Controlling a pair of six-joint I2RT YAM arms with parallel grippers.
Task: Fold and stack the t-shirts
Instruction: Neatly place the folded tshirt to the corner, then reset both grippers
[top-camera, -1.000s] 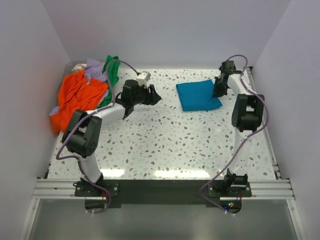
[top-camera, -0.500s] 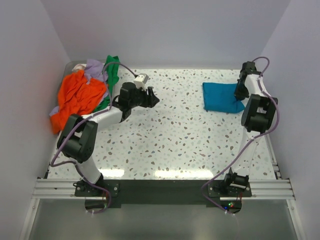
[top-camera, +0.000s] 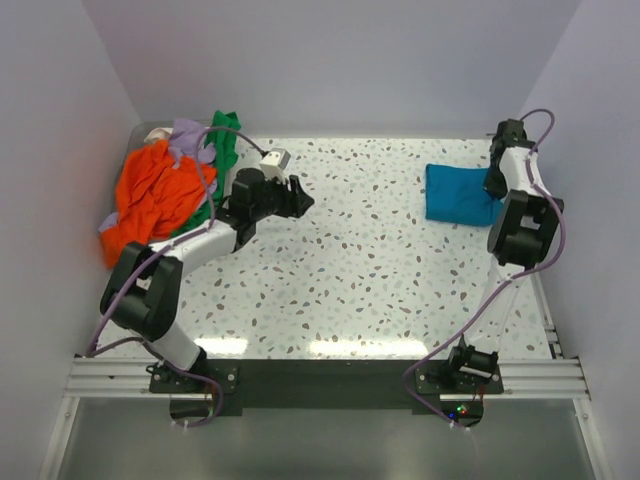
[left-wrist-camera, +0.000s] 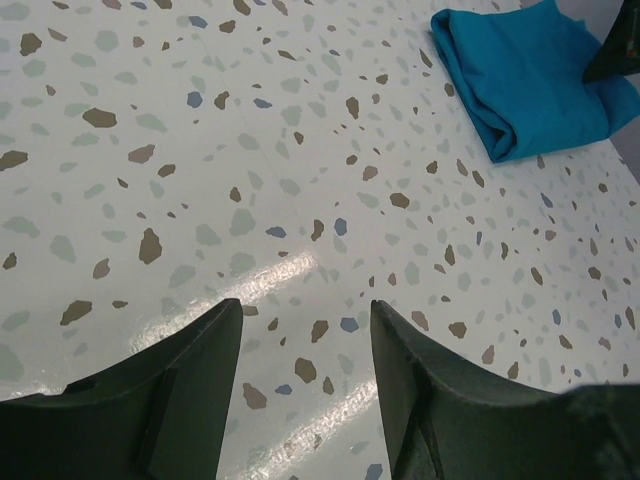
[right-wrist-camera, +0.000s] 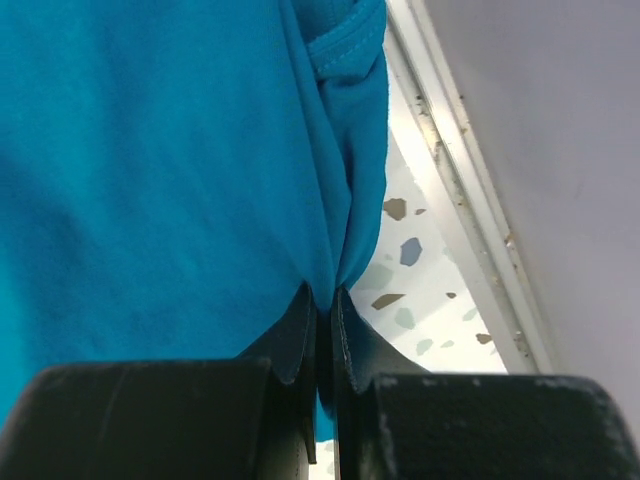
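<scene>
The folded teal t-shirt (top-camera: 458, 194) lies at the far right of the table; it also shows in the left wrist view (left-wrist-camera: 525, 75) and fills the right wrist view (right-wrist-camera: 160, 150). My right gripper (top-camera: 493, 185) is shut on its right edge, with cloth pinched between the jaws (right-wrist-camera: 326, 296). The orange t-shirt (top-camera: 155, 195), green t-shirt (top-camera: 223, 140) and lavender t-shirt (top-camera: 188, 137) lie heaped at the far left. My left gripper (top-camera: 300, 193) is open and empty above bare table (left-wrist-camera: 305, 310), just right of the heap.
A raised metal rim (right-wrist-camera: 450, 170) and the right wall run close beside the teal shirt. The left wall stands behind the heap. The speckled tabletop (top-camera: 350, 260) spans the middle between the arms.
My right gripper has dragged the teal shirt from the middle back of the table to the far right edge. My left gripper has drawn back slightly to the left.
</scene>
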